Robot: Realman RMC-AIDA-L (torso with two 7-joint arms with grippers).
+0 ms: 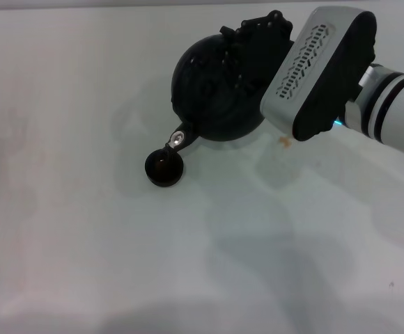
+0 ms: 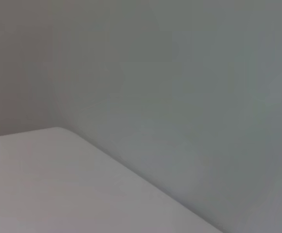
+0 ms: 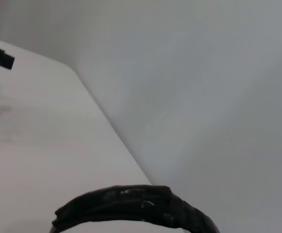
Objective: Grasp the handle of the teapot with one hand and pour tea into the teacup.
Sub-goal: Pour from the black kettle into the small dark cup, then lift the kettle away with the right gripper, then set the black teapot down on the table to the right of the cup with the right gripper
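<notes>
The dark round teapot (image 1: pixel 209 90) is tilted to the left, with its pale-tipped spout (image 1: pixel 179 138) just over the rim of the small black teacup (image 1: pixel 164 168). The cup stands on the white table to the front left of the pot. My right gripper (image 1: pixel 256 33) reaches in from the right and is shut on the handle at the pot's top, which it mostly hides in the head view. The ribbed black handle (image 3: pixel 131 204) shows as an arc in the right wrist view. My left gripper is out of view.
The white table (image 1: pixel 118 264) stretches around the pot and cup. A small orange speck (image 1: pixel 284 142) lies on it under my right wrist. The table's corner and a grey wall (image 2: pixel 180 73) show in the left wrist view.
</notes>
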